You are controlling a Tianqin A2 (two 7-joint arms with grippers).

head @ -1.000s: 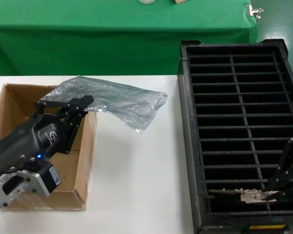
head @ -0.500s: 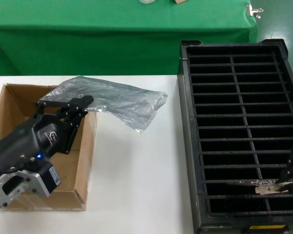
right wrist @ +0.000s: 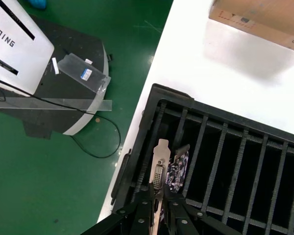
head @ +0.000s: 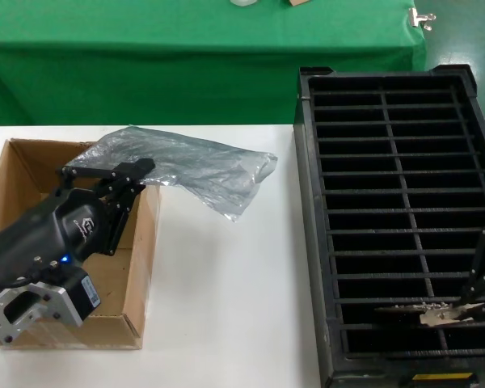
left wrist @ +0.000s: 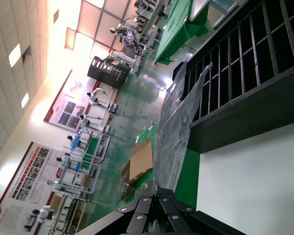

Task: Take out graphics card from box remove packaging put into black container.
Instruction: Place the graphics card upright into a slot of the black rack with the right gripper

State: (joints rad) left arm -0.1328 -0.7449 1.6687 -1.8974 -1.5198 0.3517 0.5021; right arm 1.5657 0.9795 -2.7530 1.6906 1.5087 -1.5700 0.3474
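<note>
Right gripper (head: pixel 469 304): over the near right part of the black container (head: pixel 307 242), fingers clamped on the graphics card (head: pixel 424 309).
Graphics card: held on edge at a near slot; silver bracket (right wrist: pixel 160 169) points away from the gripper.
Left gripper (head: pixel 105 172): above the box (head: pixel 145 267), fingers pinched on one end of the packaging (head: pixel 194 170).
Packaging: held up, other end trailing toward the white table (head: pixel 234 299) between box and black container.
</note>
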